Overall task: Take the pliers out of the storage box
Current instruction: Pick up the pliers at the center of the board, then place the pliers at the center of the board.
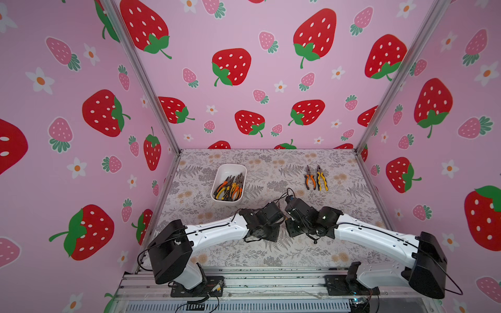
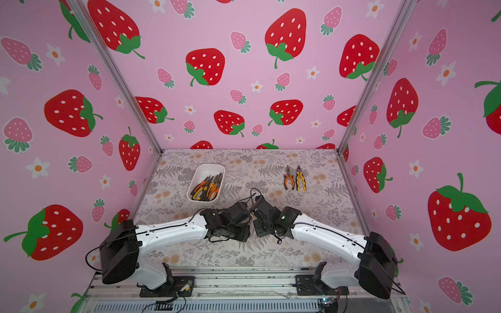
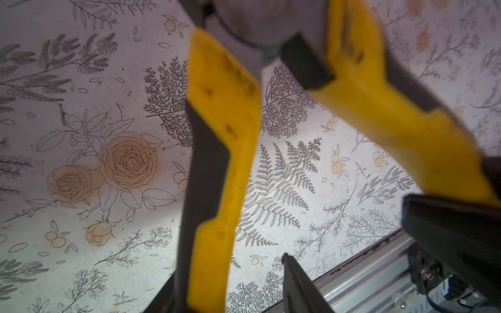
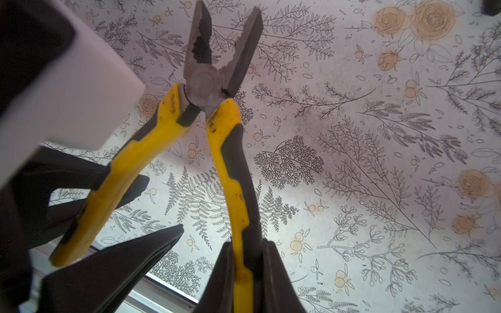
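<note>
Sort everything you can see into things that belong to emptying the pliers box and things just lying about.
Job: storage box, pliers inside it, orange pliers and yellow pliers laid out, held pliers in right gripper.
Background only: floral table cover, strawberry walls.

Twin setup on my feed: the left arm (image 1: 217, 233) and right arm (image 1: 374, 235) both have glossy white shells dotted with tiny dark screws (image 1: 205, 236), boxy black joint housings (image 1: 169, 252), and a thin black cable (image 1: 214, 227) along each shell. The wrists are black blocks with loose wire loops (image 1: 290, 190). The right gripper (image 4: 248, 245) has matte-black wedge fingers (image 4: 279, 279). The base plates (image 1: 177, 292) are black too.
</note>
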You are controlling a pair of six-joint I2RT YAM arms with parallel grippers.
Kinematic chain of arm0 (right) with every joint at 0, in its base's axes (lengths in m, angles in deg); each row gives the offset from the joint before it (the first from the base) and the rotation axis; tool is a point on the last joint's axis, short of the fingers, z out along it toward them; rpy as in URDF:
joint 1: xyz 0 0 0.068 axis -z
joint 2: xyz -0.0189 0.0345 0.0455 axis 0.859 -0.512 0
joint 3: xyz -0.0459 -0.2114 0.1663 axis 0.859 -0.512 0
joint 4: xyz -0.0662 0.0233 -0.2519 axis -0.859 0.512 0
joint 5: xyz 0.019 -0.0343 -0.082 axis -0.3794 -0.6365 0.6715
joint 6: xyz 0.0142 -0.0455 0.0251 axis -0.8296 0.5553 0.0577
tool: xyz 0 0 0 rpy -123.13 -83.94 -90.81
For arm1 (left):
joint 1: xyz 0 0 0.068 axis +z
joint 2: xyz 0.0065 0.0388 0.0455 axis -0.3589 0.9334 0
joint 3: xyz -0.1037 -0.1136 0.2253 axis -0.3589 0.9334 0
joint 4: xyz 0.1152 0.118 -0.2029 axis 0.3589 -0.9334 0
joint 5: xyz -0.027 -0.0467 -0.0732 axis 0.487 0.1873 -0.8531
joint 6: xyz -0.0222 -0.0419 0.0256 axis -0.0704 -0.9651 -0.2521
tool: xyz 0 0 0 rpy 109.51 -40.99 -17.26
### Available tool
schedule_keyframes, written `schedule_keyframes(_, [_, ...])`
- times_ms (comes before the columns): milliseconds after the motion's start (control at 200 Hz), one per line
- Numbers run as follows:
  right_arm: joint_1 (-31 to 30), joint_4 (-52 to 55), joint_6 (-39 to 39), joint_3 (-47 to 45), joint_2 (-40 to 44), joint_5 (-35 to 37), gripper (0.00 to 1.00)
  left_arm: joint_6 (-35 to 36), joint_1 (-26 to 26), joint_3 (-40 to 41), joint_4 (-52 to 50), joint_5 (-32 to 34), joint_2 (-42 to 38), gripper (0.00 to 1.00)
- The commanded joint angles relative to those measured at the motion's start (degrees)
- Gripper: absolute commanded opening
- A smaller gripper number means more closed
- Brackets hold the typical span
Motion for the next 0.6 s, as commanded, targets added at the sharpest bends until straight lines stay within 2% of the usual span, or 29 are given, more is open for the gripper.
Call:
schedule_keyframes(0, [-0.62,-0.62,-1.92,0.32,1.05,-0.41,0.00,1.27,0.59,-2.77,-0.67,-0.68,0.28,0.53])
schedule_keyframes(255, [-0.93,1.90,-2.81,2.22,-1.74,1.16,0.00,1.34,1.09,-4.21,-1.27,-2.63,-0.47,0.47])
schedule_keyframes(285, [-1.04,2.07,-2.88,2.43,-2.05,1.26,0.00,1.36,1.11,-4.15,-1.38,-2.67,-0.65,0.43])
schedule_keyframes(375, [-1.30,2.88,-3.12,3.04,-2.58,1.97,0.00,1.36,1.11,-3.72,-1.43,-2.56,-0.91,0.22])
schedule_keyframes(475, [-1.55,2.82,-3.21,3.07,-2.16,2.30,0.00,1.36,1.20,-3.11,-1.05,-2.93,-0.73,0.07])
schedule_keyframes(500, [-1.52,2.82,-3.25,3.00,-1.95,2.40,0.00,1.36,1.20,-2.86,-0.88,-3.25,-0.67,0.00])
schedule_keyframes(595, [-1.50,2.82,-3.51,2.74,-1.01,2.87,0.00,1.01,1.15,-2.15,0.16,-4.08,-0.61,0.00])
